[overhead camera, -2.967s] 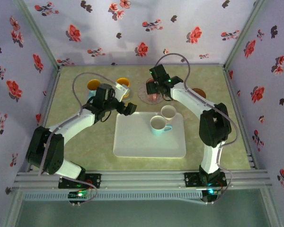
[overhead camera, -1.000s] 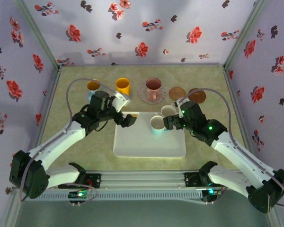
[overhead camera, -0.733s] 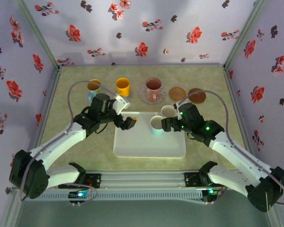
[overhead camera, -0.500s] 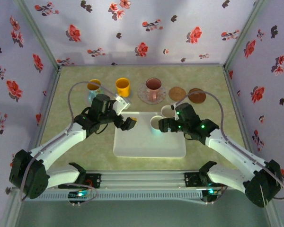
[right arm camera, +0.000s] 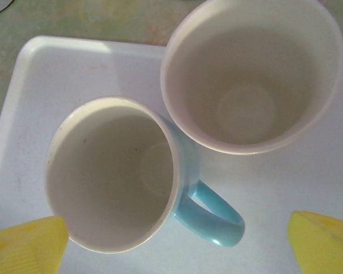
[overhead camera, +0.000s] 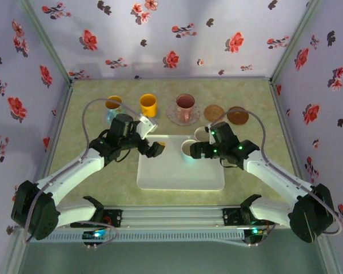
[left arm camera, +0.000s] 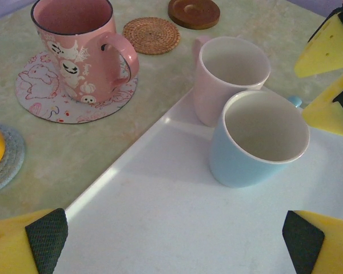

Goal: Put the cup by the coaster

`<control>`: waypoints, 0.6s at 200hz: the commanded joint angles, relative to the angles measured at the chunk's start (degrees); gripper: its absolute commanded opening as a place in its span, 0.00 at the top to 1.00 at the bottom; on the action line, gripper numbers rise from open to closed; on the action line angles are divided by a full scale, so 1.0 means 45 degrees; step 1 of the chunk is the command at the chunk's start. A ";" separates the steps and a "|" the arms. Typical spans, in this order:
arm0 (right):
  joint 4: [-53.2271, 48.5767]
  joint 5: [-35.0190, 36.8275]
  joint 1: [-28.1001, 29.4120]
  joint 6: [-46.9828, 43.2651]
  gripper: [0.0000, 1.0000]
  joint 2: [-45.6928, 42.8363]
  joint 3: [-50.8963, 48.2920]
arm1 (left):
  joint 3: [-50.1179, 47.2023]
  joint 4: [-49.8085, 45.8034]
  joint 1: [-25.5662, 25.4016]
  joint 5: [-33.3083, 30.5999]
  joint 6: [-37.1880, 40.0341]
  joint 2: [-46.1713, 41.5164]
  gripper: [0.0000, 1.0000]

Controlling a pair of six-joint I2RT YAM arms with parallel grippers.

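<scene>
Right gripper (overhead camera: 198,150): jaws spread wide and holding nothing. It hangs over the far half of the tray (left arm camera: 160,228), its yellow pads (right arm camera: 28,245) on either side of the blue cup (right arm camera: 117,182) and clear of it, which looks like a line-up for a grasp.
Left gripper (overhead camera: 155,147): also wide open and empty. It sits above the tray's far-left corner, seemingly standing by with its camera on the cups.
Blue cup: upright on the tray's far half, handle pointing toward the tray's right edge. It is probably the cup to move, since the right jaws bracket it.
Pale pink cup (right arm camera: 251,74): upright at the tray's far edge, tight against the blue cup. Whether the two touch I cannot tell, and the close fit leaves little room for a pad.
Free coasters: a woven coaster (left arm camera: 152,35) and a brown coaster (left arm camera: 194,12) lie bare just beyond the tray's far-right corner, likely the goal.
Served cups: beyond the tray's far edge, the pink mug (left arm camera: 74,51) stands on a patterned coaster (left arm camera: 51,108). The yellow cup (overhead camera: 148,104) and orange cup (overhead camera: 113,103) stand past the far-left corner.
Cups: five, two on the tray and three off it.
Coasters: two bare and one patterned. There seems to be one more under each of the yellow and orange cups.
Tray: one.
</scene>
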 commanded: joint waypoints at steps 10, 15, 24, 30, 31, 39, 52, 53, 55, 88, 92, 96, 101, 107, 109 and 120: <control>0.0346 -0.0682 -0.0081 0.0454 0.01 0.0409 0.0224 | 0.0017 0.0271 -0.0098 0.0291 -0.0102 0.0201 0.00; 0.0397 -0.0734 -0.0080 0.0506 0.01 0.0443 0.0195 | 0.0054 0.0276 -0.0107 0.0299 -0.0102 0.0234 0.00; 0.0508 -0.0802 -0.0080 0.0567 0.01 0.0473 0.0149 | 0.0075 0.0293 -0.0098 0.0328 -0.0102 0.0292 0.00; 0.0588 -0.0827 -0.0080 0.0604 0.01 0.0474 0.0102 | 0.0094 0.0309 -0.0098 0.0338 -0.0084 0.0333 0.00; 0.0597 -0.0831 -0.0090 0.0608 0.01 0.0474 0.0095 | 0.0095 0.0310 -0.0098 0.0338 -0.0083 0.0332 0.00; 0.0699 -0.0835 -0.0090 0.0630 0.01 0.0471 0.0034 | 0.0120 0.0310 -0.0115 0.0346 -0.0083 0.0369 0.00; 0.0797 -0.0859 -0.0080 0.0649 0.01 0.0508 -0.0018 | 0.0139 0.0310 -0.0098 0.0386 -0.0083 0.0424 0.00; 0.0789 -0.0867 -0.0080 0.0649 0.01 0.0520 -0.0023 | 0.0137 0.0310 -0.0098 0.0391 -0.0083 0.0437 0.00; 0.0812 -0.0882 -0.0080 0.0650 0.00 0.0530 -0.0012 | 0.0146 0.0310 -0.0098 0.0395 -0.0083 0.0431 0.00; 0.0971 -0.1450 -0.0080 0.0717 0.01 0.0806 -0.0064 | 0.0121 0.0291 -0.0098 0.0415 -0.0064 0.0462 0.00; 0.0976 -0.1495 -0.0086 0.0727 0.01 0.0833 -0.0065 | 0.0116 0.0291 -0.0098 0.0412 -0.0063 0.0433 0.00; 0.0958 -0.1562 -0.0084 0.0728 0.01 0.0826 -0.0059 | 0.0121 0.0300 -0.0098 0.0413 -0.0080 0.0429 0.00; 0.0937 -0.1637 -0.0089 0.0718 0.01 0.0817 -0.0077 | 0.0097 0.0291 -0.0098 0.0415 -0.0083 0.0430 0.00; 0.0919 -0.1688 -0.0091 0.0725 0.01 0.0808 -0.0077 | 0.0078 0.0291 -0.0098 0.0413 -0.0101 0.0411 0.00; 0.0903 -0.1707 -0.0083 0.0722 0.01 0.0792 -0.0089 | 0.0082 0.0291 -0.0098 0.0415 -0.0102 0.0410 0.00; 0.0864 -0.1828 -0.0081 0.0741 0.01 0.0733 -0.0091 | 0.0039 0.0310 -0.0101 0.0410 -0.0122 0.0390 0.00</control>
